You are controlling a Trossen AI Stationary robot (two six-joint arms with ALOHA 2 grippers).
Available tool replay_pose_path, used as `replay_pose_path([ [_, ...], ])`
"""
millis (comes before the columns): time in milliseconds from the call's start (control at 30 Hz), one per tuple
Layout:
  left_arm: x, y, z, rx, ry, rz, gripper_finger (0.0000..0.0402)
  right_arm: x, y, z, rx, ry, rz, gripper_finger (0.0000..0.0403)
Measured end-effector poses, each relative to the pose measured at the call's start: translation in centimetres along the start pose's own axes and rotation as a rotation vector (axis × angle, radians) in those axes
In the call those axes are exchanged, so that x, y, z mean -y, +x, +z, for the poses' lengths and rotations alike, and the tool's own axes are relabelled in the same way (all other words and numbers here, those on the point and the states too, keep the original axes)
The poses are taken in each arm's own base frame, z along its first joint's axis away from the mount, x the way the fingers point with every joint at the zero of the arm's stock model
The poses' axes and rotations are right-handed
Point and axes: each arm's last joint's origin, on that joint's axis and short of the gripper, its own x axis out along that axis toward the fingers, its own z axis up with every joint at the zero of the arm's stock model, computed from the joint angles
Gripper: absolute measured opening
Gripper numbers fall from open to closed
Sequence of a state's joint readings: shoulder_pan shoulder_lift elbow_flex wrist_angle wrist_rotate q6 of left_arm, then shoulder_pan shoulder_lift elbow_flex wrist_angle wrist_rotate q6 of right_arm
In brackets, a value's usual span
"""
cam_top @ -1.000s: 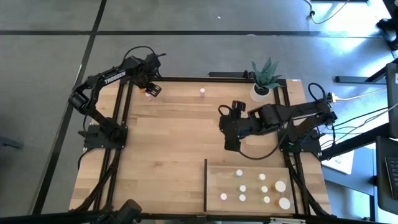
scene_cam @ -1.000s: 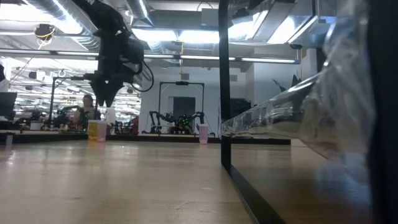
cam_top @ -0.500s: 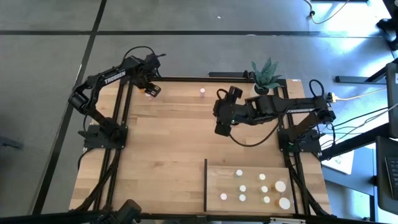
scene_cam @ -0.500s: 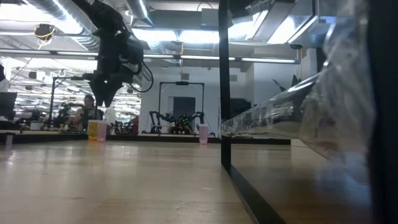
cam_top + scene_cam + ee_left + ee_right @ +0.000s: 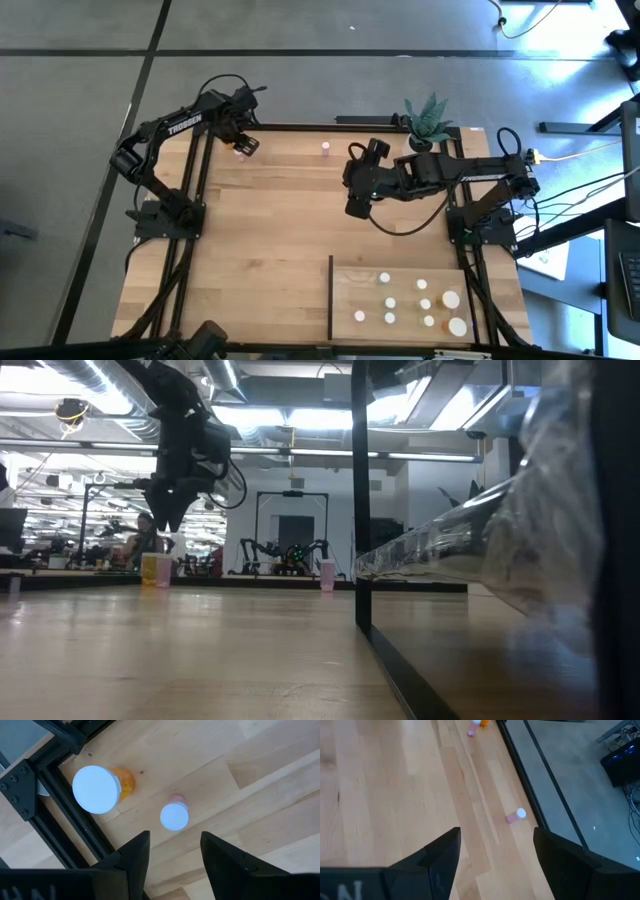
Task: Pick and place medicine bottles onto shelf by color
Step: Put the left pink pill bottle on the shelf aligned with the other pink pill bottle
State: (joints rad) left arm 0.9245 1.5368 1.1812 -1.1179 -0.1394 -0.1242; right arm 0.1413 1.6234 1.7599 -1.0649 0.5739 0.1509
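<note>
A large-capped orange bottle (image 5: 96, 789) and a small pink bottle (image 5: 174, 815) stand on their bases near the table's far left corner. My left gripper (image 5: 172, 855) hangs open above them, its fingers clear of both; it also shows in the high view (image 5: 240, 140). Another pink bottle (image 5: 325, 148) stands alone at the far edge. My right gripper (image 5: 355, 207) is open and empty over the table's middle, short of that bottle (image 5: 516, 815). The shelf (image 5: 345, 285) lies at the near right and carries several white-capped bottles (image 5: 424, 303).
A potted plant (image 5: 425, 125) stands at the far right corner. Black frame rails (image 5: 60, 795) run close by the left pair of bottles. The shelf's dark upright edge (image 5: 362, 510) stands tall in the low view. Bare planks lie between the two arms.
My right gripper has swung from near the shelf toward the table's far edge and a little left, nearer the lone pink bottle, then stopped. It stays open and empty. No bottle has moved.
</note>
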Motion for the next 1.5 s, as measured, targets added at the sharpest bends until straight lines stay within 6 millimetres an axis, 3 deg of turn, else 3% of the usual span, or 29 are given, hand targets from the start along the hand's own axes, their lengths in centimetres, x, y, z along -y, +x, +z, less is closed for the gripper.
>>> replay_pose_path([
  [767,0.02,0.00,-0.09,-0.010,-0.004,-0.006,0.0171,0.00,0.00,-0.01,0.000,0.001,0.000,0.0252],
  [1267,0.12,-0.02,0.00,0.003,0.000,0.007,0.0261,-0.01,0.01,-0.01,0.000,0.001,0.000,0.0252],
  [1500,0.13,-0.02,0.07,0.010,-0.001,0.007,0.0270,0.00,0.01,-0.01,0.000,0.000,0.000,0.0252],
])
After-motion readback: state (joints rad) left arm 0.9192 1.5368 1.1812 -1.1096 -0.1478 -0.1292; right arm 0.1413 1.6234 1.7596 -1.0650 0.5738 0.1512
